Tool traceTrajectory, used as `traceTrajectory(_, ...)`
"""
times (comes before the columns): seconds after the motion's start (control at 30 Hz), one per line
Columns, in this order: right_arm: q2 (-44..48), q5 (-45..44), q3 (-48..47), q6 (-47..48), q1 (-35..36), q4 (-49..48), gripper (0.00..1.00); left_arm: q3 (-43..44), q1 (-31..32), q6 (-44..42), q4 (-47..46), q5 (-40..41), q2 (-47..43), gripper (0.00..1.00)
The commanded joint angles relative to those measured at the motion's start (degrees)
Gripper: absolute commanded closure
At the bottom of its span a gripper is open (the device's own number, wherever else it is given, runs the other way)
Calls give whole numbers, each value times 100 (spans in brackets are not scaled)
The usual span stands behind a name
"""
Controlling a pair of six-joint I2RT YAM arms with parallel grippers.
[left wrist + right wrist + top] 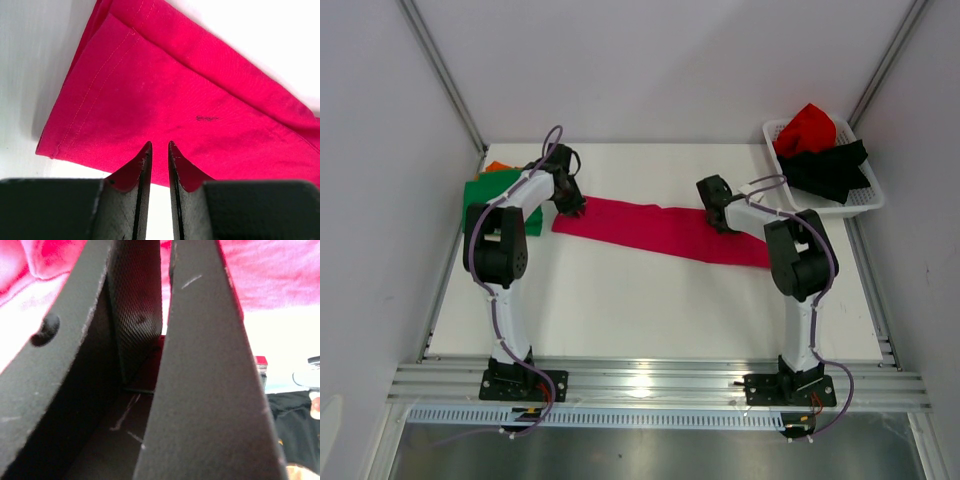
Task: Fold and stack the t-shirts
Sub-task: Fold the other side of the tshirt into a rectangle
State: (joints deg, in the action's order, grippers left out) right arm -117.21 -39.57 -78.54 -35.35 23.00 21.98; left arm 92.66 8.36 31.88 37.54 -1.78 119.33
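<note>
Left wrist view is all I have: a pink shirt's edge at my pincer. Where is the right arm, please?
Observer: The right pincer is at the same pink shirt, toward its right end.
Operator: Is any shirt already folded?
Observer: A green shirt, apparently folded, lies beside the left arm, an orange shirt showing behind it.
Operator: And the others?
Observer: A red shirt and a black shirt lie in the white basket, far right corner.

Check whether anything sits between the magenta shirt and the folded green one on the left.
Nothing visible lies on the table between the magenta shirt and the green shirt; only the left arm crosses above that gap.
</note>
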Motion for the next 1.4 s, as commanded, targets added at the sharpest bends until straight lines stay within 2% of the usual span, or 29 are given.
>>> traceTrajectory(0.0,-118,-7,-161,37,-68,17,78,-29,34,-112,-115,-68,-164,79)
traceTrajectory(0.4,-30,-42,-249,265,-129,-237,78,-11,34,-112,-106,-59,-173,79)
traceTrajectory(0.73,-48,90,-715,1355,-217,-1643,77,-20,34,-156,-133,-77,-147,80)
traceTrajectory(0.9,-48,274,-882,1602,-226,-1811,77,-29,34,-164,-142,-59,-147,80)
traceTrajectory(1.0,119,258,-891,1366,-209,-1461,77,-55,34,-191,-177,-68,-164,80)
traceTrajectory(1.13,636,-304,-786,279,1,-102,77,-108,34,-182,-212,-59,-182,80)
traceTrajectory(1.23,831,-420,-409,-102,134,218,77,-99,34,-173,-212,-59,-182,80)
traceTrajectory(1.37,998,-227,145,-367,230,70,77,-91,34,-191,-230,-68,-182,80)
